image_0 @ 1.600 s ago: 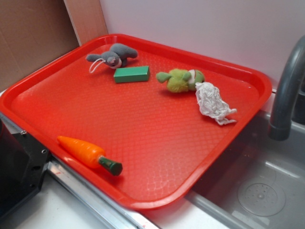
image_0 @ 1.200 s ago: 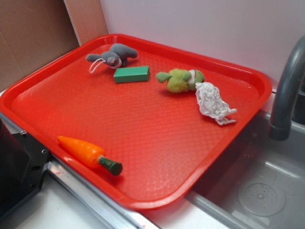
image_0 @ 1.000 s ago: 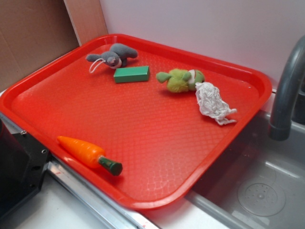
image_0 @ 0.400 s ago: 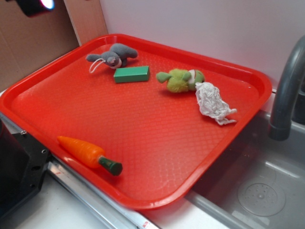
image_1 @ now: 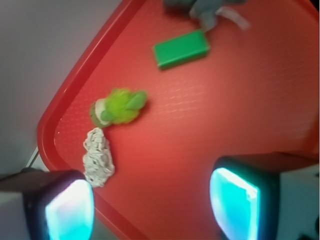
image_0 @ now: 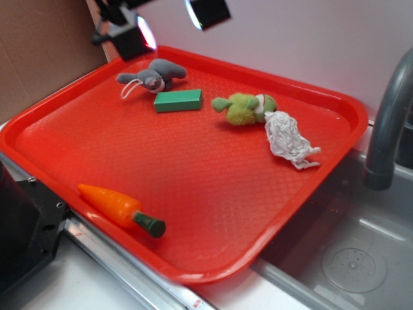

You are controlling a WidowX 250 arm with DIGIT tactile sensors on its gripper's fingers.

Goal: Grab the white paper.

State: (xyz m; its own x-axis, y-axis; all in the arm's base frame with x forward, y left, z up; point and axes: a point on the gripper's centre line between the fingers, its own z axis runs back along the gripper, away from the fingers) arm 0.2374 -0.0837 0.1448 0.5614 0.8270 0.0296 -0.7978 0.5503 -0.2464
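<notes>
The white paper (image_0: 286,138) is a crumpled wad with a twisted tail, lying on the red tray (image_0: 193,161) near its right rim, just right of the green plush toy (image_0: 245,108). In the wrist view the white paper (image_1: 98,157) lies low at the left, close to the left pad. My gripper (image_0: 169,24) hangs high over the tray's far left corner, well away from the paper. It is open, and nothing sits between its fingers (image_1: 70,212). In the wrist view the gripper (image_1: 152,207) frames bare tray floor.
A grey plush with a white loop (image_0: 153,74) and a green block (image_0: 178,100) lie at the tray's back. An orange carrot (image_0: 119,208) rests at the front left. A grey faucet (image_0: 387,123) and sink (image_0: 348,258) stand to the right. A black box (image_0: 22,226) sits front left.
My gripper has come into view from the upper left and moved right over the tray's far corner. The objects on the tray have not moved.
</notes>
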